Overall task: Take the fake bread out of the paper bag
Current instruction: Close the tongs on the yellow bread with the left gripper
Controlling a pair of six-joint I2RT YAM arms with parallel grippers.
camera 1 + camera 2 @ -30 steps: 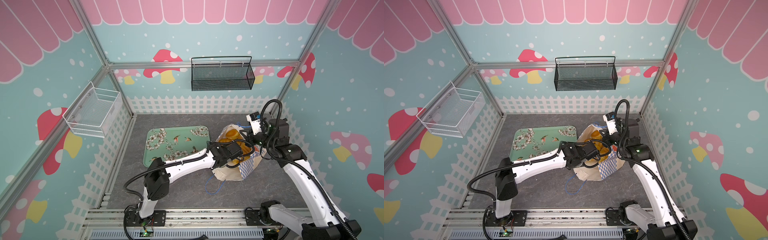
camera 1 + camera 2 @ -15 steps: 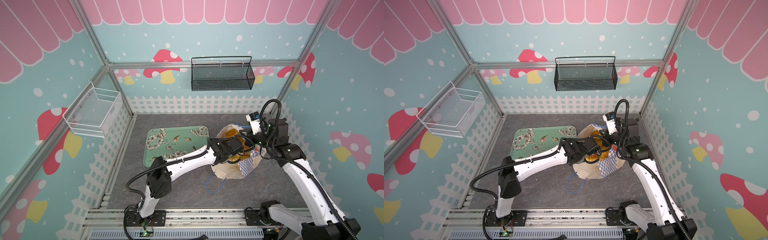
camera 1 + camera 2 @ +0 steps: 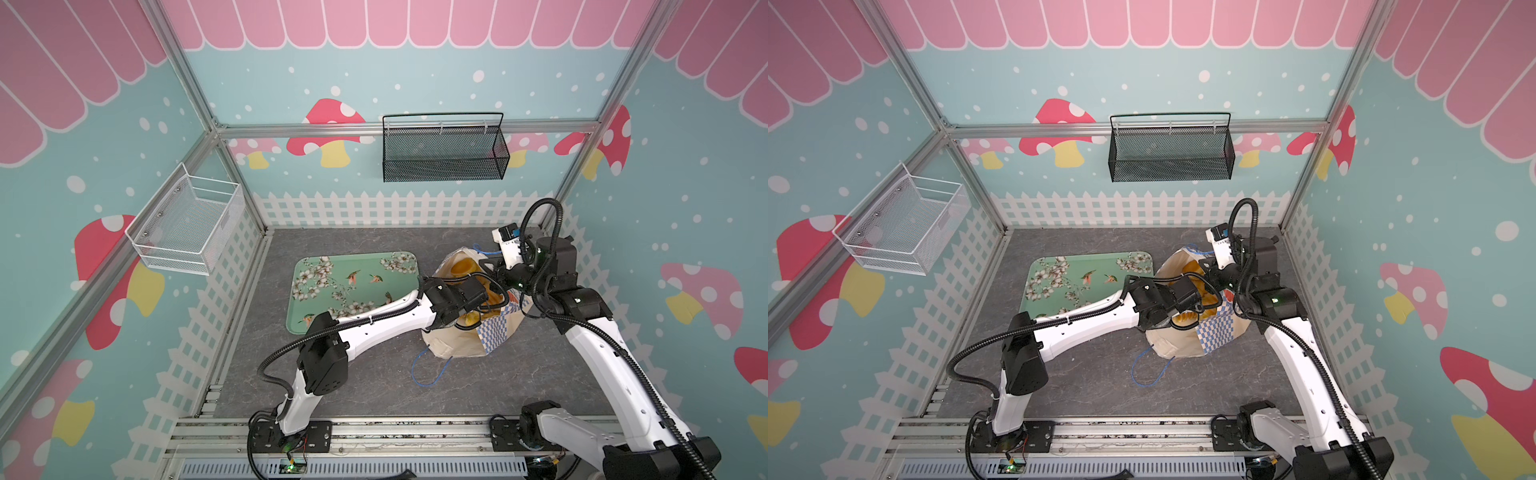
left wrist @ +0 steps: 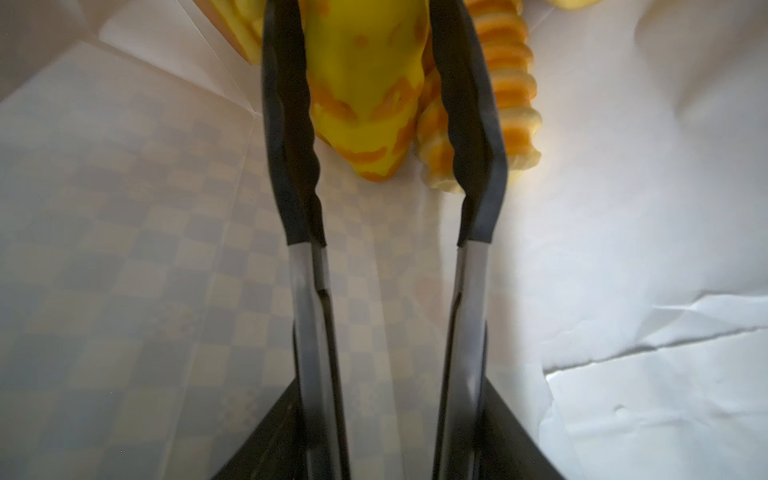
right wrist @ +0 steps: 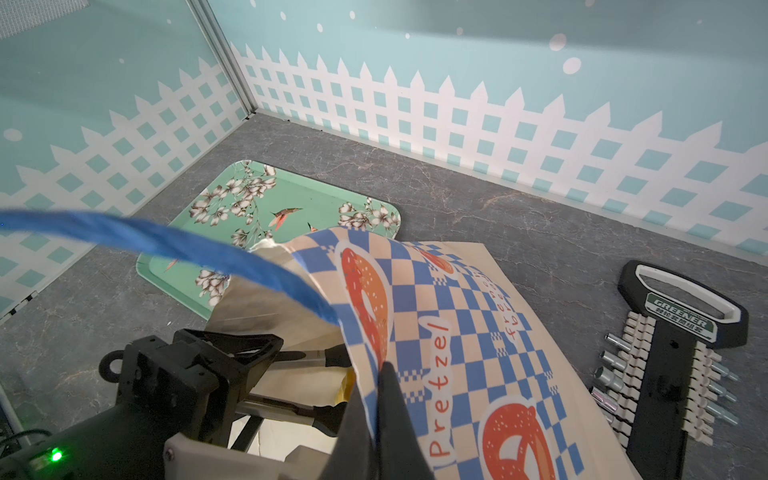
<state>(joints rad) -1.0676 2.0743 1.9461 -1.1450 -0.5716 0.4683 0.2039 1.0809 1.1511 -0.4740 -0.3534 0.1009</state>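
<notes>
The left gripper (image 4: 365,16) reaches from the bottom middle of the frame to the top edge: two long fingers (image 4: 291,124), bare metal lower down and black and wavy-edged toward the tips. Between them in the upper middle lies a yellow loaf (image 4: 365,83) of fake bread with orange flecks. It nearly fills the gap, but the fingers have not closed on it. A ridged orange-and-yellow roll (image 4: 513,104) lies just right of it, partly behind the right-hand finger. Another golden piece (image 4: 237,29) shows at the upper left. All around is the pale inside of the paper bag (image 4: 623,228), creased at the right, with a faint check pattern showing through at the left.
</notes>
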